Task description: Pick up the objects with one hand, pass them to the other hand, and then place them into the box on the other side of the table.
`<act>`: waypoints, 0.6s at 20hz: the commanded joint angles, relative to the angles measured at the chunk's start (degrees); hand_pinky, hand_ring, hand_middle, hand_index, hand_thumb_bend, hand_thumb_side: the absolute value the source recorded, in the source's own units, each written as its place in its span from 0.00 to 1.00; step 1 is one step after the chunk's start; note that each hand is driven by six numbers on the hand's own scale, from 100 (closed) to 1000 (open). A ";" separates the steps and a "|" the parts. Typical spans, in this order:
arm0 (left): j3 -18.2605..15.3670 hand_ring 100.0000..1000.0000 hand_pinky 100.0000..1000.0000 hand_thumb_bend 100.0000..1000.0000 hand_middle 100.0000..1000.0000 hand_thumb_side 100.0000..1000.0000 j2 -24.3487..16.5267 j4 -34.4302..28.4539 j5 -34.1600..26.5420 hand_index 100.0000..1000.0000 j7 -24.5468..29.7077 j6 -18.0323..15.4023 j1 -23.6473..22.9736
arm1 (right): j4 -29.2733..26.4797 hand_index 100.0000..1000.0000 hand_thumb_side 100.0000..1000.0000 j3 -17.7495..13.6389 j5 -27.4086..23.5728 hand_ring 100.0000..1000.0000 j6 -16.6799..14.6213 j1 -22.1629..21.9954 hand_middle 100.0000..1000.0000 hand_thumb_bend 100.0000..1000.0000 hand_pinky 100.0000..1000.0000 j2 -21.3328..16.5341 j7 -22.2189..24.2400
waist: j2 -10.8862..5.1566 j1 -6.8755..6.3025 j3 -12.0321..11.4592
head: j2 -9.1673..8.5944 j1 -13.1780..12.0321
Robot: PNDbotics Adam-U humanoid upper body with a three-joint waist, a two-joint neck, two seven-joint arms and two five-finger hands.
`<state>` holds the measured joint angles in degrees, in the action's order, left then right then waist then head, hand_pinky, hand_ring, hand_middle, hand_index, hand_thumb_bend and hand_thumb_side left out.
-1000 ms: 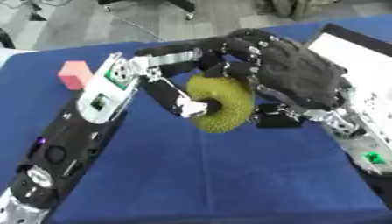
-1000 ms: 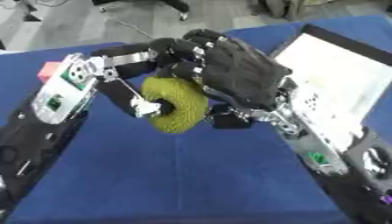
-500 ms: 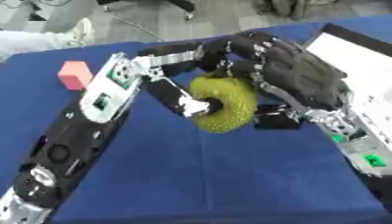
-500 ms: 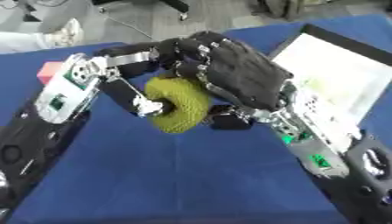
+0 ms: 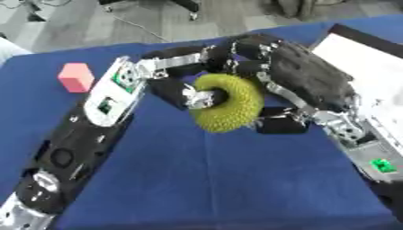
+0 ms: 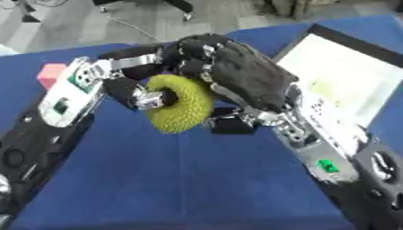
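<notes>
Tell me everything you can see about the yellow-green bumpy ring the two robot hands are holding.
The yellow-green bumpy ring is doughnut-shaped, with a knobbly surface that looks soft and rubbery, and a hole in the middle. It stands roughly on edge, held above the blue tablecloth near the table's centre. A finger of the left hand pokes through its hole, while the right hand curls over its upper right side. Its far side is hidden.

right hand [image 5: 303,83] hides ring's [image 5: 228,108] far side; box [image 6: 338,85] cut off.
</notes>
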<state>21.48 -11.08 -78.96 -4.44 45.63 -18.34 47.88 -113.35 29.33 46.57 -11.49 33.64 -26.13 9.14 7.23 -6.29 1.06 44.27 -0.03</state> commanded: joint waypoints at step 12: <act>-1.40 0.46 0.58 0.00 0.51 0.77 -0.40 -1.25 -3.15 0.66 6.34 -4.28 1.41 | 5.34 0.26 0.11 0.45 -0.27 0.87 1.59 -0.34 0.77 0.00 0.79 0.52 -2.98 | -0.38 0.39 -0.06 | -0.15 0.83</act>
<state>20.54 -11.20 -78.43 -6.61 46.76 -17.23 47.78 -109.90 29.57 46.46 -10.37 33.24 -25.25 6.49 7.47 -6.27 1.04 44.27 0.66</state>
